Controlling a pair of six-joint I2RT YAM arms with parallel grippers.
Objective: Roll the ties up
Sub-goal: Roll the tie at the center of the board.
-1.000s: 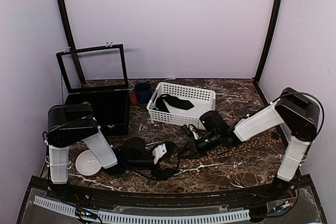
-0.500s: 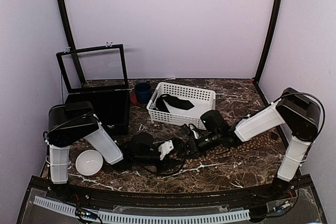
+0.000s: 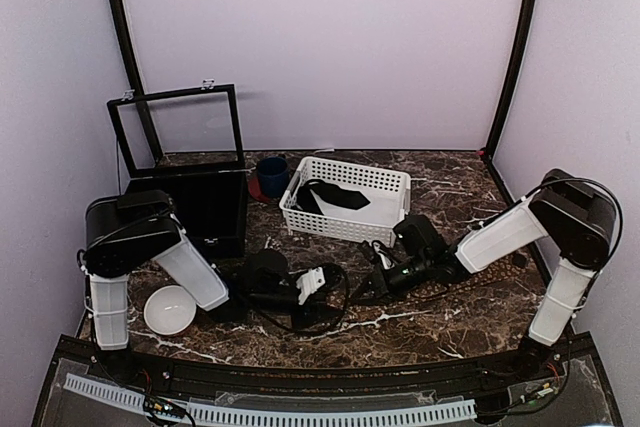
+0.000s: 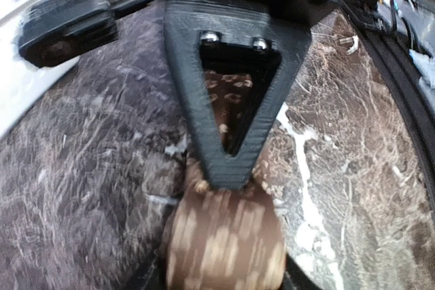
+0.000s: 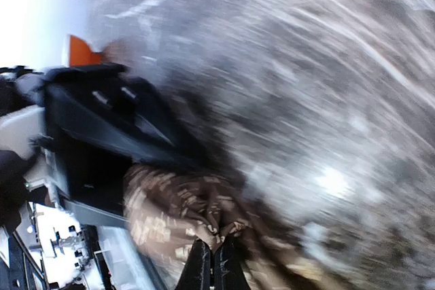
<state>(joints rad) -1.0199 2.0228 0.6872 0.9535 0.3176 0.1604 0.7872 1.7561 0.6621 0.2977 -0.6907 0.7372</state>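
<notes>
Tie (image 3: 475, 275): brown with a fine tan pattern, lying along the tabletop (image 3: 430, 332) under the right arm, from mid-table out to the right
Coil (image 4: 224, 246): one end of the tie, wound into a fat brown roll on the marble – blurred in the left wrist view
Left tool (image 3: 325, 290): low over the middle of the tabletop, pointing right; its finger (image 4: 228, 171) touches the coil at the tip, and the tool is apart, not clamped
Right tool (image 5: 212, 266): tips pressed together on a bunched fold of the tie – pinching the cloth, just beside the left tool
Basket (image 3: 335, 224): white, behind the two tools, with a dark cloth (image 3: 335, 197) lying in it
Cup (image 3: 271, 175): blue, just left of the basket
Box (image 3: 195, 209): black, lid standing open, at the far left
Bowl (image 3: 168, 309): white, near the front edge beside the left arm
</notes>
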